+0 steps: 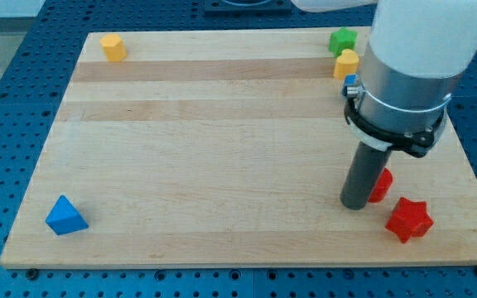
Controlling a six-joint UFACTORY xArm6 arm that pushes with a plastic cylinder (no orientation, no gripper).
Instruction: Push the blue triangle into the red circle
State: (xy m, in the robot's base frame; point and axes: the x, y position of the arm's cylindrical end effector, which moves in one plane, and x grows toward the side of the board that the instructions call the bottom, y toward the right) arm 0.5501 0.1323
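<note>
Pale wooden board [222,165] on a blue pegboard bench fills the view, and the blue triangle [65,217] sits alone near the board's bottom left corner, well apart from everything else. Its target, the red circle [381,185], lies far across at the view's right, half hidden behind the dark rod; only a red sliver shows beside the rod, so its round shape is hard to confirm.

My tip [354,204] rests on the board just beside that red piece, touching or nearly so; I cannot tell which. There are no fingers to open or close on this rig, only the plain rod, and it holds nothing. The tip is a long way from the blue triangle, on the wrong side of the board for a push.

By my judgement the task is barely begun: the triangle stands nowhere near the circle, and the whole crossing is left. The tip would need to travel to the triangle's left side and drive it rightward along the lower part of the board.

A red star [409,219] lies just to the lower right of the circle and could be knocked at the end of the push. A green star [343,39], a yellow block [346,63] and a small blue block [350,84] cluster at the top right, and another yellow block [113,46] sits top left, all away from the likely path.
</note>
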